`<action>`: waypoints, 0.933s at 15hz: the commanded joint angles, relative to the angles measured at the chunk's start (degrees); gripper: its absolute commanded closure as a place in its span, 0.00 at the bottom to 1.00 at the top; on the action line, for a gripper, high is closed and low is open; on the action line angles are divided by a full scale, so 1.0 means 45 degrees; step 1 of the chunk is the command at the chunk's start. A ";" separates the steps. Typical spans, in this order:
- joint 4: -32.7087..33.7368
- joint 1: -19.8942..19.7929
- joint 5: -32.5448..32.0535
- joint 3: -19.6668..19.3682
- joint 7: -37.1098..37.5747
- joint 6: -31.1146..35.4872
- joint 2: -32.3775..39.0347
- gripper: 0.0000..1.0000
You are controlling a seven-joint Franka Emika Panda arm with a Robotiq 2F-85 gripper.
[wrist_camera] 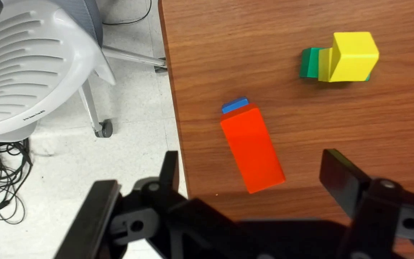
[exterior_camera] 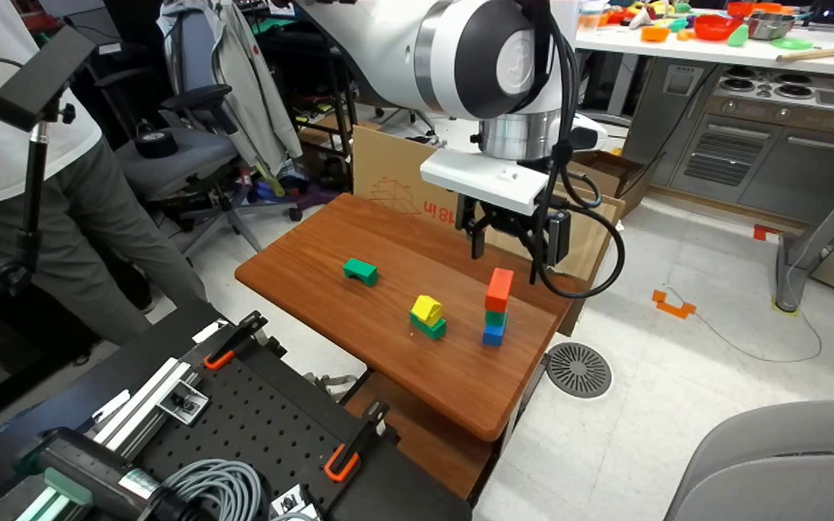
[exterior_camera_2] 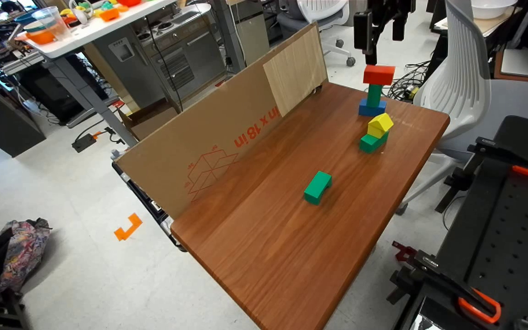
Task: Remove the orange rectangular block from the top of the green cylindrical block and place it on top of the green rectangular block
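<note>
The orange rectangular block (exterior_camera: 499, 289) lies on top of the green cylindrical block (exterior_camera: 495, 318), which stands on a blue block (exterior_camera: 493, 334). The same stack shows in an exterior view with the orange block (exterior_camera_2: 378, 74) above the upright green piece (exterior_camera_2: 374, 95). In the wrist view the orange block (wrist_camera: 252, 147) hides the green piece. A green rectangular block (exterior_camera_2: 318, 187) with an arched underside lies alone on the table; it also shows in an exterior view (exterior_camera: 360, 271). My gripper (exterior_camera: 516, 246) is open and empty above the stack, its fingers either side of the orange block in the wrist view.
A yellow house-shaped block (exterior_camera_2: 380, 125) sits on another green block (exterior_camera_2: 371, 143) beside the stack. A cardboard sheet (exterior_camera_2: 209, 151) stands along one table edge. The stack is near the wooden table's (exterior_camera_2: 264, 256) end. A black perforated bench (exterior_camera: 258, 405) with clamps is nearby.
</note>
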 commanded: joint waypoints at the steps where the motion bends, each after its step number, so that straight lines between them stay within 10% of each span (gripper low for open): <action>1: 0.1041 -0.0180 -0.0245 0.0106 -0.0474 -0.0594 0.0887 0.00; 4: 0.1302 -0.0144 -0.0297 0.0154 -0.0751 -0.0706 0.1248 0.01; 14: 0.1790 0.0120 -0.0962 0.0114 -0.0833 -0.0743 0.1585 0.84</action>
